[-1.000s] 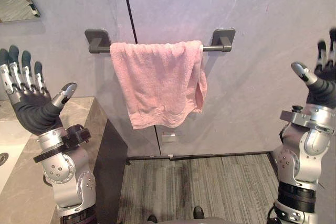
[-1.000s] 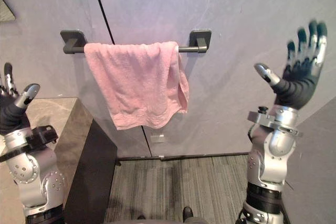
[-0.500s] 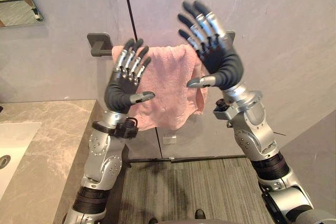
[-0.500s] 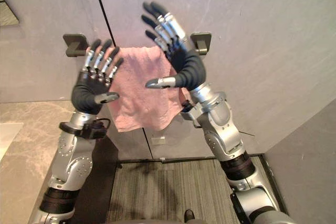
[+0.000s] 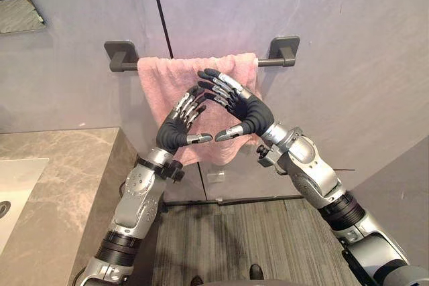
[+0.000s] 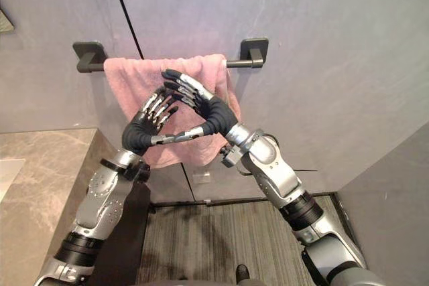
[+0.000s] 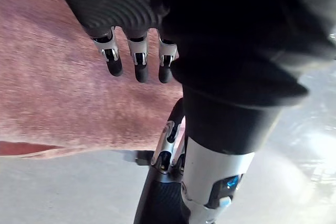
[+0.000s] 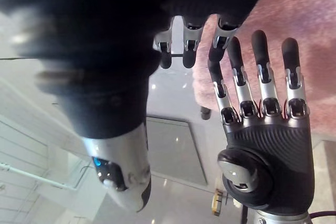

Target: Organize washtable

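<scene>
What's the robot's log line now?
left hand: open; right hand: open; both: before pink terry towel; towel: draped over dark metal bar

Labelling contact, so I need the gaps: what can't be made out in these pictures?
Contact: the left hand and right hand, both open, overlap the pink towel in the eye views; touching or apart is unclear.
Towel's middle: hidden behind both hands.
The sink: cut off by the left eye view's left edge.
</scene>
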